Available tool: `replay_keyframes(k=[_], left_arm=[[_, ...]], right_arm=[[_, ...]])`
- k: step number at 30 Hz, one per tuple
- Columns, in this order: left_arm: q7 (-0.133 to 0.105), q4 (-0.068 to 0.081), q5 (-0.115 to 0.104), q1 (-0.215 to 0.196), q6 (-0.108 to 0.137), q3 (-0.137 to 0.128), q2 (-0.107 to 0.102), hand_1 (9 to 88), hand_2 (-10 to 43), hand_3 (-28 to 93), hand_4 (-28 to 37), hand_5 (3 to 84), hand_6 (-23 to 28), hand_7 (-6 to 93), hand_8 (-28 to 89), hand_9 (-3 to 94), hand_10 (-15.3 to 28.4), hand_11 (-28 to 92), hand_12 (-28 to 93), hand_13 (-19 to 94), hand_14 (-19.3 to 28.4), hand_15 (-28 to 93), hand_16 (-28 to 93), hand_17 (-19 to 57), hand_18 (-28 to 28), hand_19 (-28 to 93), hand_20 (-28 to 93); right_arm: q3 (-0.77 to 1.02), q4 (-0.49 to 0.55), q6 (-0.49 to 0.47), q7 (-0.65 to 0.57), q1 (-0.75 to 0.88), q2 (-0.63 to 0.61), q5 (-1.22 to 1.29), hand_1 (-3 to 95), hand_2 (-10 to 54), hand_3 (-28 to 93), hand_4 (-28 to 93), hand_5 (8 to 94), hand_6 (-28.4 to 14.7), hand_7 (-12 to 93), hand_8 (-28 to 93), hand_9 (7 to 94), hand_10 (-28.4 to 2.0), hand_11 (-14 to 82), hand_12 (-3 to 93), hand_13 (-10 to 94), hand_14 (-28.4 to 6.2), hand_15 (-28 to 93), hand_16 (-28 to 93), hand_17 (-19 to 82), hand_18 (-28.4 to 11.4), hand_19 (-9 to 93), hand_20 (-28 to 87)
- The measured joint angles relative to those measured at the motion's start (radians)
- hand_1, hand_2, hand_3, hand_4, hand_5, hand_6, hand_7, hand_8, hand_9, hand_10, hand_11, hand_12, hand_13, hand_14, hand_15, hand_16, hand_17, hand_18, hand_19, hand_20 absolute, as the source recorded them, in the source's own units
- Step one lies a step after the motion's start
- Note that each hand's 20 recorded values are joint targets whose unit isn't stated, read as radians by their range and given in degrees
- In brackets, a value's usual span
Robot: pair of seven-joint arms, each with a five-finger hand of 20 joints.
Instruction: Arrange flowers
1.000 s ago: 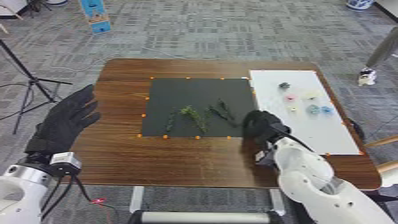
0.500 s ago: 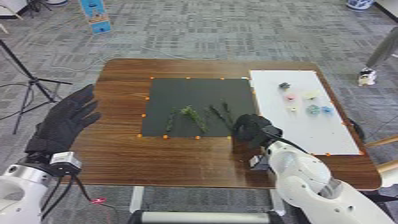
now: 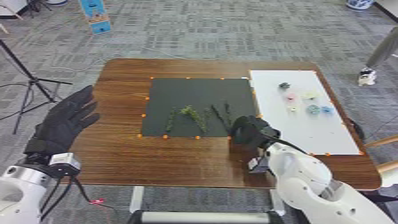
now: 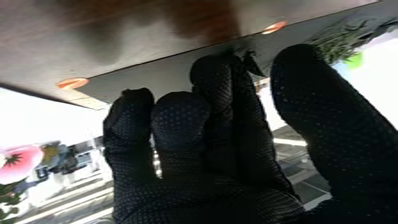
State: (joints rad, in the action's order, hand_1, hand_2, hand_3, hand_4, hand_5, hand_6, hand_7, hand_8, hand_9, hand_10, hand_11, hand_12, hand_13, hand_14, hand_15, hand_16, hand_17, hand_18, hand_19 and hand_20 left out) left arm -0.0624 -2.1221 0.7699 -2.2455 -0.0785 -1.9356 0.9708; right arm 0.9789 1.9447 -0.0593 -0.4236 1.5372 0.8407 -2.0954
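Note:
At the dark mat's (image 3: 200, 90) near right corner, my right hand (image 3: 253, 132) is low, with the lower end of a dark leafy stem (image 3: 219, 114) beside its fingertips. The right wrist view has this right hand (image 4: 182, 125) with partly curled fingers, the thumb apart, and a dark leaf (image 4: 253, 65) by the tips; whether it touches them I cannot tell. Farther left on the mat are a green sprig (image 3: 192, 115) and a thin stem (image 3: 171, 121). Open and raised, my left hand (image 3: 62, 120) is beyond the table's left edge.
A white board (image 3: 311, 135) on the right carries small blooms, including a dark one (image 3: 284, 86), a pink one (image 3: 290, 98), a yellow one (image 3: 310, 94) and a blue one (image 3: 327, 110). Orange markers border both mats. A tripod (image 3: 34, 80) stands left of the table.
My right hand has moved left and slightly toward the near edge, off the white board's side. The dark stem beside it has shifted and turned slightly. The left hand looks unmoved.

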Motion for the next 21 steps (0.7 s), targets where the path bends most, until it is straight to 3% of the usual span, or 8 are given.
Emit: replay_keyframes(k=[14, 18, 21], left_arm=[[0.0, 0.0, 0.0, 0.001, 0.0, 0.001, 0.0, 28.4, -9.5, 61, -28.3, 23.7, 1.7, 15.2, -9, 16.4, 8.3, 10, 18, 12, 10.5, 11, 5, -8.9, 14.8, 35, 8], [0.001, 0.0, 0.0, 0.001, 0.001, 0.001, 0.0, 28.5, -9.5, 61, -28.3, 23.7, 1.6, 15.2, -9, 16.4, 8.3, 10, 18, 12, 10.4, 11, 5, -8.9, 14.8, 35, 8], [0.001, 0.0, 0.0, 0.001, 0.001, 0.0, 0.0, 28.5, -9.5, 61, -28.3, 23.7, 1.6, 15.3, -9, 16.4, 8.3, 10, 18, 12, 10.4, 11, 5, -8.9, 14.8, 35, 8]], right_arm=[[-0.004, 0.011, -0.012, 0.001, 0.003, 0.0, 0.0, 37.2, -7.9, 85, -19, 52.5, -5.2, 24, -10, 55.1, -13.3, 44.9, 63.8, 58, -12.1, 79, 44, 28, -20.7, 83, 52], [0.0, 0.011, -0.017, -0.007, 0.003, 0.0, -0.005, 34.8, -9.1, 85, -21, 52.3, -5.4, 24, -9, 53.4, -14.0, 49.7, 58.4, 57, -12.3, 79, 44, 28, -20.8, 82, 52], [0.013, 0.01, -0.019, -0.026, 0.006, -0.001, -0.017, 29.0, -9.4, 83, -22, 52.8, -5.4, 24, -9, 53.4, -15.0, 56.6, 48.1, 58, -12.3, 80, 43, 29, -21.2, 83, 52]])
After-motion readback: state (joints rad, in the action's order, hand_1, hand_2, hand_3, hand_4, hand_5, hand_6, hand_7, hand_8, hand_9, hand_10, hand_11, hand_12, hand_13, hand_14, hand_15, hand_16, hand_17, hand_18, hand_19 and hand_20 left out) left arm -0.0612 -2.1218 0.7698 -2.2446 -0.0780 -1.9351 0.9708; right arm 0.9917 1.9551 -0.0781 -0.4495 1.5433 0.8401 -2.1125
